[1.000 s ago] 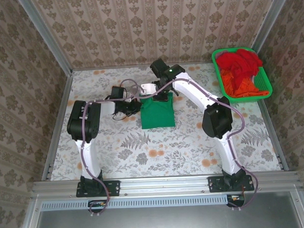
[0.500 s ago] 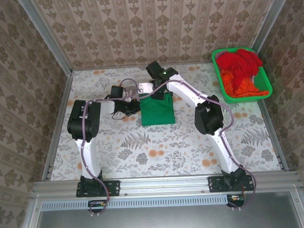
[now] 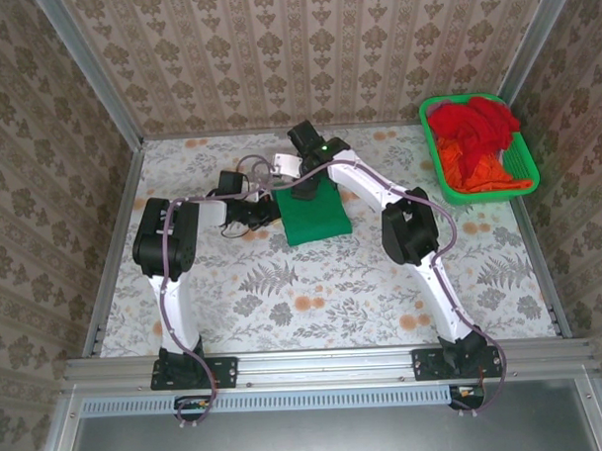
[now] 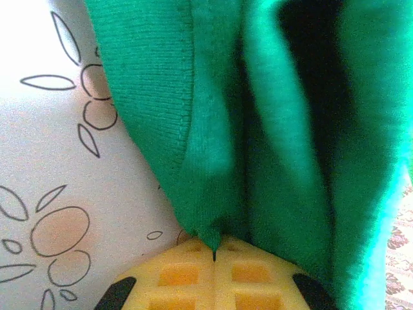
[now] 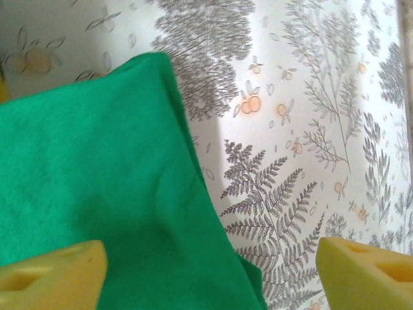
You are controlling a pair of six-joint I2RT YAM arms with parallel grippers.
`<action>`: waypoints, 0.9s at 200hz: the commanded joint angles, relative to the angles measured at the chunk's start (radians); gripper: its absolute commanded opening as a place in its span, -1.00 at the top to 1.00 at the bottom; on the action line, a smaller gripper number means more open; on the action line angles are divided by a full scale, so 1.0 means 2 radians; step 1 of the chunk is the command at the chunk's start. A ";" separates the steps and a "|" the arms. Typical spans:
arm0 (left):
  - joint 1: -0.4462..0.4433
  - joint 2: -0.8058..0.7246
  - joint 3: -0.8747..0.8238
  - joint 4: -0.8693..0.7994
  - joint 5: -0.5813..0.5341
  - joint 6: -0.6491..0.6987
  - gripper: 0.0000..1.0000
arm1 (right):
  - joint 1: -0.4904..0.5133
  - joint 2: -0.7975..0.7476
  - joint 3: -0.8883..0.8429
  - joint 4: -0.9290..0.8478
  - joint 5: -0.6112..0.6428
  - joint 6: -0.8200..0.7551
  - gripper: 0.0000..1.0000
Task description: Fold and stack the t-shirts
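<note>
Floral tabletop (image 4: 51,161): wrist close-up shows left gripper (image 4: 214,257) pinching t-shirt (image 4: 213,129).

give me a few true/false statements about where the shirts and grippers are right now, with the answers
1. The left gripper is shut on an edge of the green t-shirt. True.
2. The right gripper is shut on the green t-shirt. False: it is open, its fingers spread wide over the cloth.
3. The basket holds red shirts and orange cloth. True.
4. The green t-shirt lies in the basket. False: it lies folded on the table, between the two arms.
</note>
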 commanded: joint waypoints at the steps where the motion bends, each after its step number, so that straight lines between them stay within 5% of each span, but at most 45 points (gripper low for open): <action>1: -0.005 0.035 -0.037 -0.067 -0.047 0.011 1.00 | -0.004 -0.078 -0.068 0.088 -0.019 0.073 -0.86; 40: 0.003 0.010 -0.062 -0.032 -0.043 -0.015 1.00 | -0.018 -0.174 -0.217 0.212 -0.024 0.239 -0.99; 77: 0.017 -0.057 -0.107 0.010 -0.050 -0.051 0.54 | -0.060 -0.226 -0.331 0.265 -0.051 0.468 -0.99; 134: 0.012 -0.207 -0.161 -0.019 -0.149 -0.060 0.23 | -0.103 -0.201 -0.388 0.261 -0.138 0.610 -0.80; 151: -0.009 -0.224 -0.152 -0.024 -0.165 -0.061 -0.02 | -0.103 -0.179 -0.382 0.253 -0.162 0.625 -0.65; 180: -0.044 -0.227 -0.122 -0.043 -0.202 -0.055 -0.37 | -0.102 -0.145 -0.370 0.246 -0.176 0.659 -0.10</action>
